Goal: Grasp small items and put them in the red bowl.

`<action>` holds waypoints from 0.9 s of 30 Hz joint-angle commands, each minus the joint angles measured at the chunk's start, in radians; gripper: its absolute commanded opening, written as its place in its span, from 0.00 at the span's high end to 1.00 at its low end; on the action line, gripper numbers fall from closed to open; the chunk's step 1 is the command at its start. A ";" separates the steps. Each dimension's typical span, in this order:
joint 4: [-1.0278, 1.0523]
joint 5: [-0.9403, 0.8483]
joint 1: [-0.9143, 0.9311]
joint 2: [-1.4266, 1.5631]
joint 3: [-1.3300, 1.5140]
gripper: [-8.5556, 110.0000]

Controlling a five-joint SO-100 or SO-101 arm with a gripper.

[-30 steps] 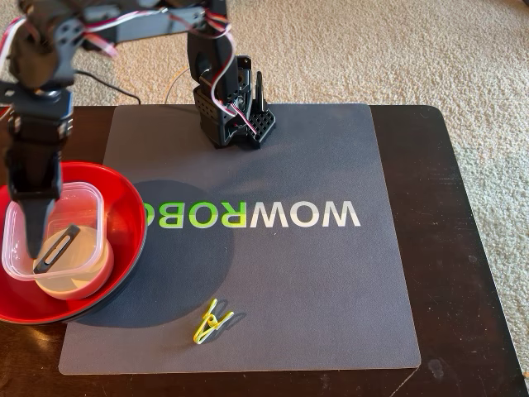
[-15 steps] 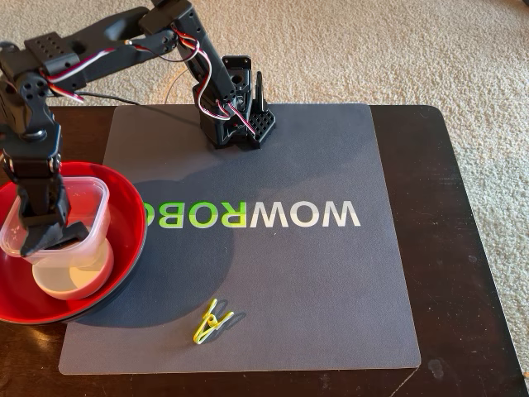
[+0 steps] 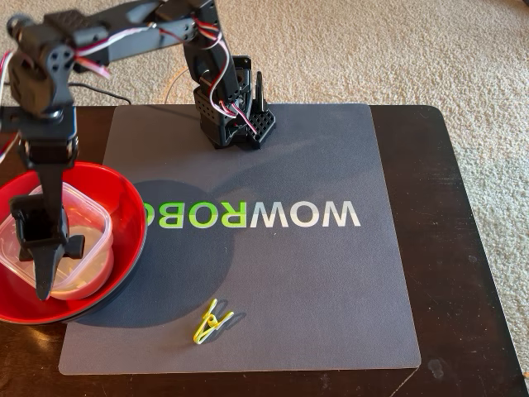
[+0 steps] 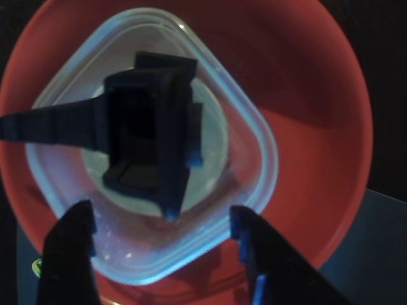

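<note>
Gripper (image 4: 168,232) open, empty, above clear container (image 4: 254,133) holding black boxy part (image 4: 149,136) in red bowl (image 3: 128,211); yellow clip (image 3: 212,322) on mat right of bowl

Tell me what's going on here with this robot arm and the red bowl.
The arm is sorting small items into the red bowl. Its gripper hangs open above the bowl, holding nothing. A clear square container sits in the bowl on top of something pale, and the wrist view shows a black boxy part with a ridged stem lying inside the container. A tiny yellow clip is left out on the grey mat.
</note>
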 commanded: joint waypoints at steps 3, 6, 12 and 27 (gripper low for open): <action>0.040 0.003 -0.032 0.164 -0.031 0.68; 0.041 -0.041 -0.118 0.256 -0.057 0.68; 0.029 -0.167 -0.417 0.341 -0.120 0.68; 0.048 -0.712 -0.894 -0.190 -0.327 0.71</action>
